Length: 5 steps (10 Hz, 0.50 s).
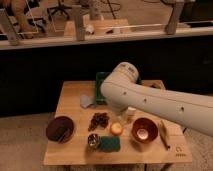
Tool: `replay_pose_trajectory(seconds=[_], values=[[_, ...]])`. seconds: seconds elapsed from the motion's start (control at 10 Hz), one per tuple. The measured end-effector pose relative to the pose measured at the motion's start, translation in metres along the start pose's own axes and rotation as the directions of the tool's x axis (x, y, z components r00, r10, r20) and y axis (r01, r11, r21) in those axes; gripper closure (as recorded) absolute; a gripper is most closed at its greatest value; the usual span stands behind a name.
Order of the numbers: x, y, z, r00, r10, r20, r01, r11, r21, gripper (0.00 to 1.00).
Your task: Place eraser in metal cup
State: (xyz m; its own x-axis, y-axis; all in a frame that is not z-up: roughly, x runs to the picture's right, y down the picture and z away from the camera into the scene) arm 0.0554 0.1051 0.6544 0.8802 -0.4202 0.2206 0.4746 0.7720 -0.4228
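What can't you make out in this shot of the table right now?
The gripper: camera view, hidden behind the white arm, near the front of the green tray.
The green tray: mostly covered by the arm; contents unseen.
The eraser: not findable; possibly behind the arm.
The metal cup: inside too small to see.
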Motion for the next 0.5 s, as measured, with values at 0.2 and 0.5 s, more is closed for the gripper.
replay_pose_trajectory(seconds=[0.2,0.5], values=[[-0.0016,-0.0008,-0.0002,1.0,-0.004,0.001,0.004,1.0,0.0,0.2],[-0.0004,0.0,-0.0001,1.0,0.0,0.001,0.0,1.0,0.0,0.2]])
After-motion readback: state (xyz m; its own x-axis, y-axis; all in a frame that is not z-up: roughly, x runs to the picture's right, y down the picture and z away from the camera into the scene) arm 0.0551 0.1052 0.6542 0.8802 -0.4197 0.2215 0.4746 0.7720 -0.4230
